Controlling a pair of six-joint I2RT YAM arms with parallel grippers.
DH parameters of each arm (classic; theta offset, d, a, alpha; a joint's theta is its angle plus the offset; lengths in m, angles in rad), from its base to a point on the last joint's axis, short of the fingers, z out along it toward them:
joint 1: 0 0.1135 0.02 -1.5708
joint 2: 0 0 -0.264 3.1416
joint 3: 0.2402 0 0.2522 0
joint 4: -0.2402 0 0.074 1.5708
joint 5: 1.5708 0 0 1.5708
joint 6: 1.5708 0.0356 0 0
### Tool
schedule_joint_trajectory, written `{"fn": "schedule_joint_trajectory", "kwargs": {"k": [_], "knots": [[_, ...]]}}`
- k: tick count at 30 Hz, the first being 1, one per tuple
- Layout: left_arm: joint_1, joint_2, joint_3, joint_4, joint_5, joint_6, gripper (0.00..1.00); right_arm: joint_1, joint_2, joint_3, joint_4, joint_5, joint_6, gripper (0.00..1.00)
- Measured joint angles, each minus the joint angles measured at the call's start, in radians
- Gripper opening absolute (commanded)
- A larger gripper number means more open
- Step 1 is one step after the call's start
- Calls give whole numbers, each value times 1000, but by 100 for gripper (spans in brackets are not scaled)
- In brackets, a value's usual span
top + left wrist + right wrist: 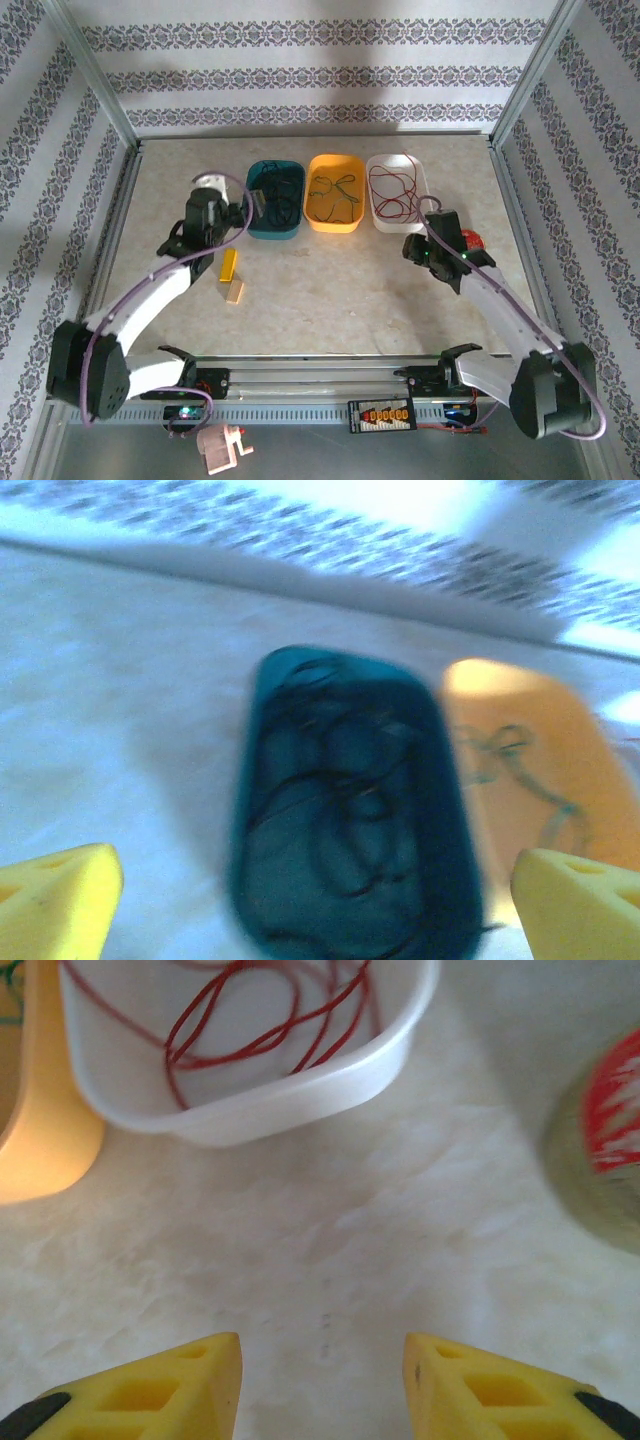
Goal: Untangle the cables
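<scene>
Three tubs stand in a row at the far side of the table (pixel 340 290): the teal tub (pixel 275 232) holds the black cable (pixel 280 195), the orange tub (pixel 333 226) the green cable (pixel 335 190), the white tub (pixel 390 226) the red cable (pixel 395 190). My left pincer (pixel 315 865) gapes wide above the teal one; my right pincer (pixel 320 1350) hangs half-parted and empty over bare tabletop just before the white rim

A teal bin (pixel 452 820) sits straight ahead of the left gripper (pixel 315 885), an orange bin (pixel 500 695) ahead to its right. A white bin (pixel 300 1100) stands ahead-left of the right gripper (pixel 322 1360), a red roll (pixel 605 1130) ahead-right.
</scene>
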Motion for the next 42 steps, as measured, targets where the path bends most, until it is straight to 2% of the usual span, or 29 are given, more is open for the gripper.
{"fn": "schedule_joint_trajectory", "kwargs": {"k": [2,3,4,5,9,15,23,29,32,36,38,40,42], "knots": [[0,-90,-76,-42,-126,11,99,4,-97,-51,51,75,-11,52],[0,-125,-102,-58,-175,15,99,11,-150,-80,88,114,-23,65],[2,-166,-129,-75,-227,23,99,21,-200,-112,134,153,-38,97],[4,-201,-151,-87,-272,33,99,36,-248,-150,200,193,-56,98],[10,-292,-226,-103,-411,44,99,90,-308,-312,514,312,-156,98],[16,-309,-371,-22,-556,83,99,101,-73,-334,685,446,-263,98],[52,-95,-408,228,-620,223,99,98,196,-220,888,537,-412,98],[94,115,-400,373,-547,260,99,65,315,-281,1057,513,-497,98],[101,193,-386,462,-487,301,99,41,352,-282,1102,451,-540,98],[121,288,-366,615,-411,349,99,-12,392,-284,1201,308,-575,98],[143,343,-365,712,-352,360,99,-73,397,-302,1242,235,-552,98],[174,378,-360,737,-289,359,99,-163,431,-334,1336,158,-511,98],[202,380,-370,772,-237,359,99,-222,470,-344,1348,111,-488,98]]}}
